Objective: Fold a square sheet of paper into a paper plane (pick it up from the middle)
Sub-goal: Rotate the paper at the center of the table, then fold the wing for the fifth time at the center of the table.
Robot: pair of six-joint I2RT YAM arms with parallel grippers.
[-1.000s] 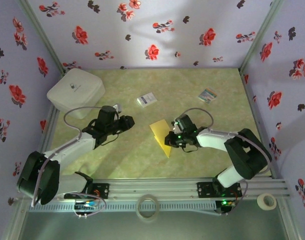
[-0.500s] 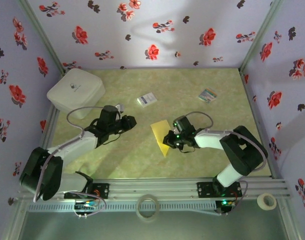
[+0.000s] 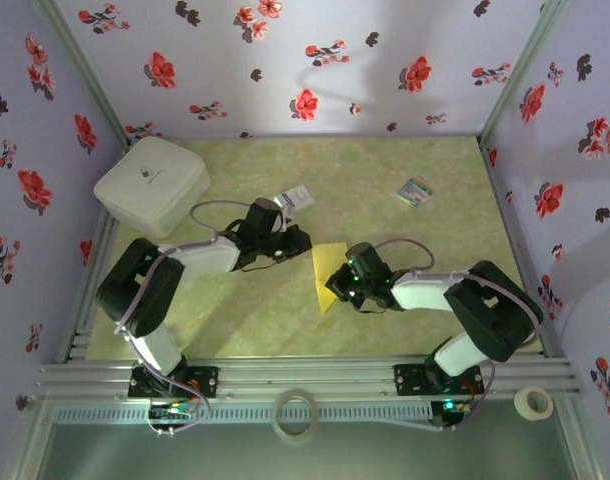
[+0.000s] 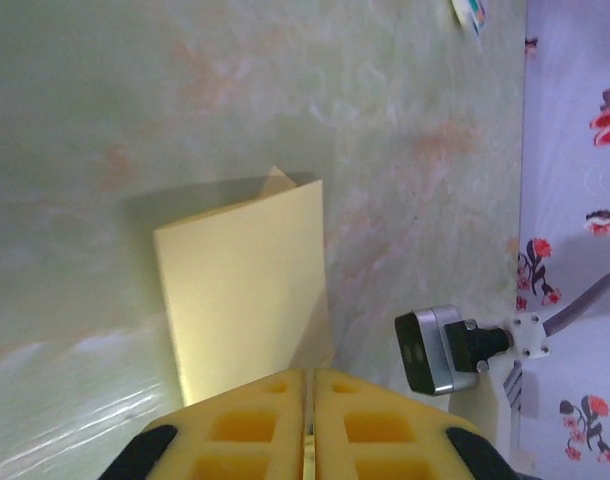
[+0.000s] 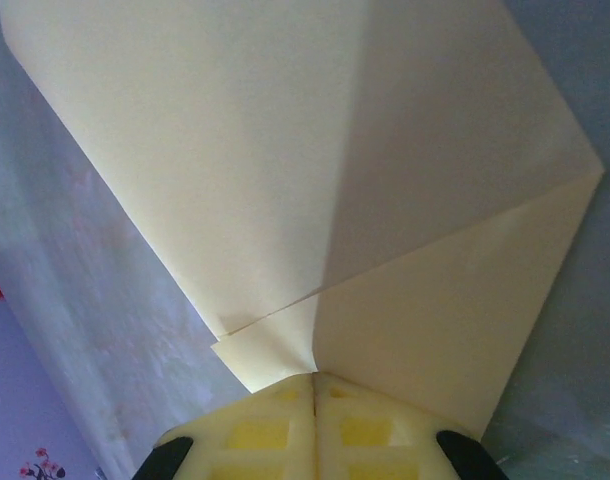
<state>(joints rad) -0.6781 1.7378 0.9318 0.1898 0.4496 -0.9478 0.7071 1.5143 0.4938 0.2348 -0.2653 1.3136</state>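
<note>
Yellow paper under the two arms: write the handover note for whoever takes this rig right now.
Left pincer: shut, tips by the yellow paper; I cannot tell whether it pinches the sheet.
Right pincer: shut on the yellow paper at a folded corner.
Paper: mid-table, between the two pincers, pointed end toward the arm bases.
Done: partly folded; overlapping flaps and a crease show in the right wrist view.
Left: probably more folds before it is a slim dart.
</note>
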